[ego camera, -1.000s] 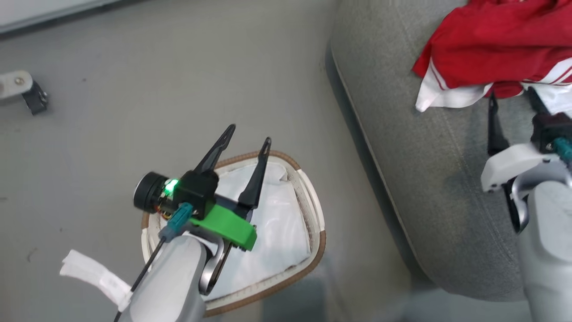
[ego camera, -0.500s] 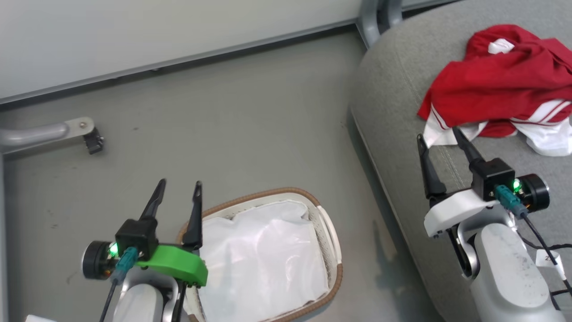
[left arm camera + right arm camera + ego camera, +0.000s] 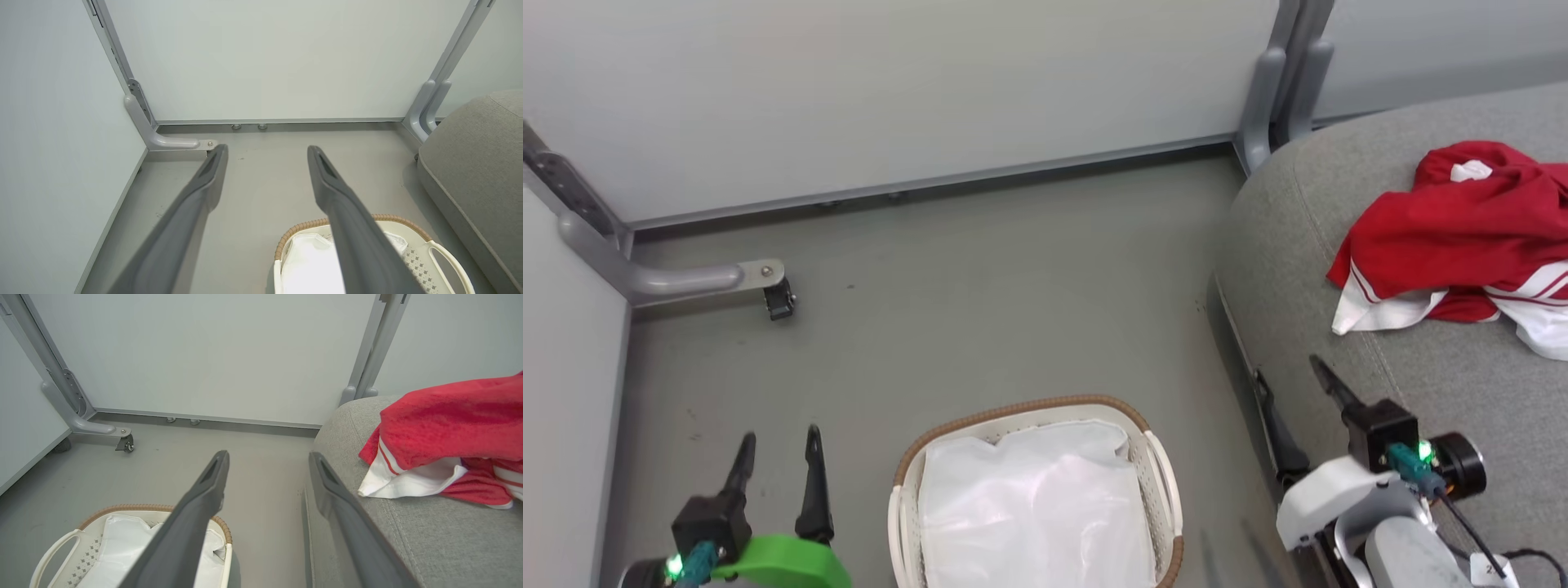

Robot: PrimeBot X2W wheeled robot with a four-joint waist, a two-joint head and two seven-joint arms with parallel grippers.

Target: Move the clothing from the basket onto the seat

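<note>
Grey floor [image 3: 980,327] carries the basket [image 3: 1021,406], white liner [image 3: 1037,506] visible, clothing [image 3: 1462,220] heaped on the seat [image 3: 1298,269] back from its edge; left gripper [image 3: 779,437] and right gripper [image 3: 1288,369] fingers spread, empty; recommend checking liner folds for leftovers.

Grey floor [image 3: 980,310] — pale wall panels [image 3: 915,90] behind, a castor-footed metal leg [image 3: 686,279] at left.

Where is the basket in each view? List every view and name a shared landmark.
Head view: basket at bottom centre.
Left wrist view: basket at bottom right.
Right wrist view: basket at bottom left.
Shared landmark: the grey seat, right of the basket in all three.
</note>
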